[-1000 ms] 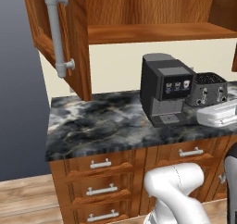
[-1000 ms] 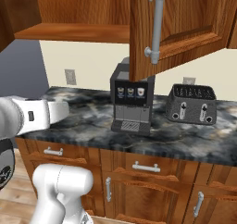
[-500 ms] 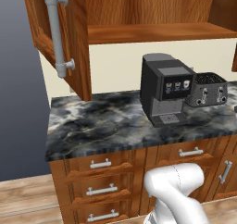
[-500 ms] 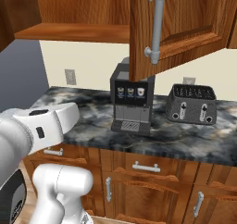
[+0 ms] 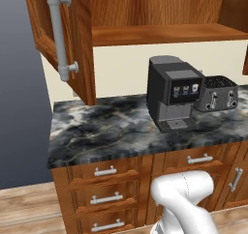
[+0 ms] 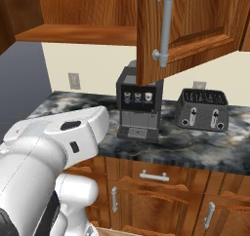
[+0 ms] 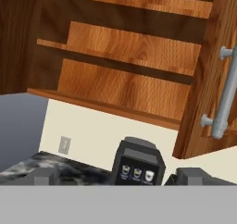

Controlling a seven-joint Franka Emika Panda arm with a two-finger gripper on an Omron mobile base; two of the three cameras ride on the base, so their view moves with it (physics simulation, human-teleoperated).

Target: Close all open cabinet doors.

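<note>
Two doors hang open: left door (image 5: 72,39) at ten o'clock, right door (image 6: 190,30) at one o'clock over the coffee maker (image 6: 139,103) on the counter (image 5: 111,131). Claw (image 7: 118,179), fingers apart and empty, has moved to the right; closing looks next.

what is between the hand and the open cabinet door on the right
Nothing visible. In the hand view the door and its handle hang in open air above the coffee machine, with bare shelves beside it.
</note>
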